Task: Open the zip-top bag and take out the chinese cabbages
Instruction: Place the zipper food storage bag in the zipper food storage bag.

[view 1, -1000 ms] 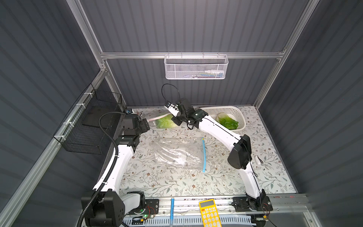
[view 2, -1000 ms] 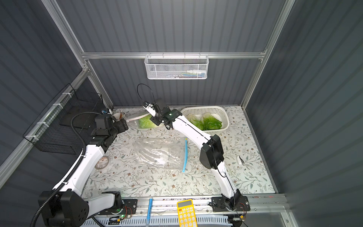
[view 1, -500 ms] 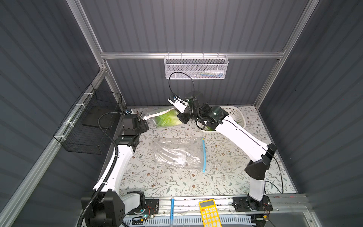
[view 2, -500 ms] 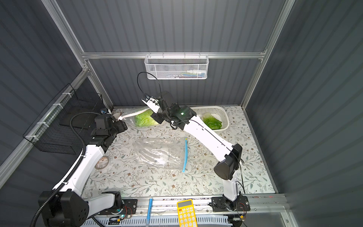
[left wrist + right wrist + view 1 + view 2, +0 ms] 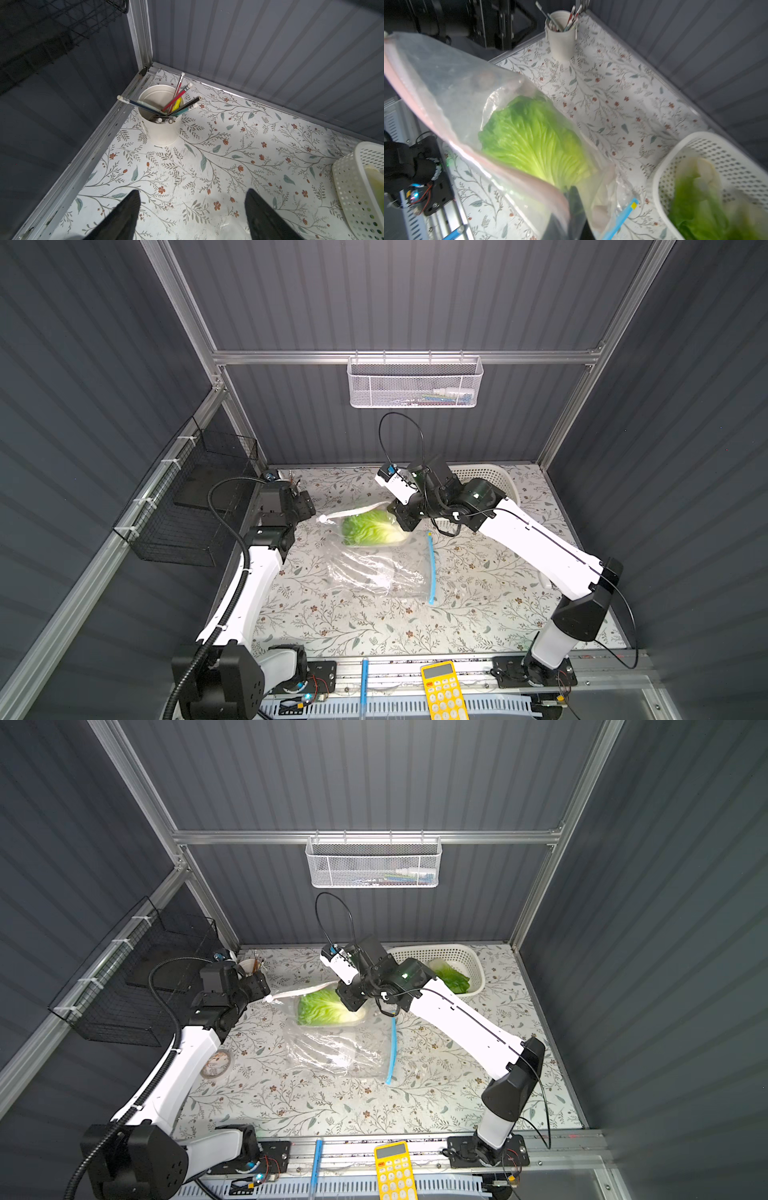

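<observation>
The right gripper (image 5: 401,525), clamped on the clear pink-sealed zip-top bag (image 5: 452,87), has lifted it higher, near the white perforated basket (image 5: 478,969). 1 green-leaved chinese cabbage (image 5: 371,529) remains inside: removal outstanding. The left gripper (image 5: 191,196), far from the basket, stands wide, empty.

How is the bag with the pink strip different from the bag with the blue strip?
The pink-strip bag has a cabbage inside; the blue-strip bag looks empty. The pink-strip bag is gripped by the right gripper; the blue-strip bag lies flat on the table, untouched. Both are clear plastic zip bags.
</observation>
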Robot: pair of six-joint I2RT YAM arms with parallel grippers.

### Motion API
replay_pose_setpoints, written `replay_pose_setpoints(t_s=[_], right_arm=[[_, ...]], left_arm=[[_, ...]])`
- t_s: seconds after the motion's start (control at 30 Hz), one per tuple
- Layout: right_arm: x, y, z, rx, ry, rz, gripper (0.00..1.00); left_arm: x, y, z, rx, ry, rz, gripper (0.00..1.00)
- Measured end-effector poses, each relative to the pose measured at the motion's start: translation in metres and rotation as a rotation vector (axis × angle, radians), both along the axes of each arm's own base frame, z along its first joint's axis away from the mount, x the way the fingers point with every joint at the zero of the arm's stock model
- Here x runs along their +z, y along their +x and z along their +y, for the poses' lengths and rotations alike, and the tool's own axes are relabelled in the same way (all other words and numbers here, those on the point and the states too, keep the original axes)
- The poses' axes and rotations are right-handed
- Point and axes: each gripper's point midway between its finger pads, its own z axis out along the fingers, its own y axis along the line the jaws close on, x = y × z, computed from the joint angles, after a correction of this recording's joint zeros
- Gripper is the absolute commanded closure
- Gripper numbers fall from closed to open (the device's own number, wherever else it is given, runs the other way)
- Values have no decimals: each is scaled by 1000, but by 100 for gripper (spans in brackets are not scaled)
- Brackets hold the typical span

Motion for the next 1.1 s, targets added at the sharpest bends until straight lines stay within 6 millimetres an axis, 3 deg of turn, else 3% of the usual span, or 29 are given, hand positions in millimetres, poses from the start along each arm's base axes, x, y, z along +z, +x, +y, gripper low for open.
replay_pose_setpoints(t_s=[0.2, 0.5, 0.87, 1.1], right_arm=[[-46, -13, -4, -19, 22, 215, 100], [-72, -17, -9, -37, 101, 411, 100], [-126, -26, -16, -49, 97, 605, 100], [-141, -22, -17, -44, 113, 678, 100]], left_arm=[[1, 2, -13, -75, -25, -4, 21], [6, 4, -38, -225, -47, -28, 21], [19, -13, -92, -586, -70, -86, 20], [7, -24, -116, -772, -75, -61, 23]])
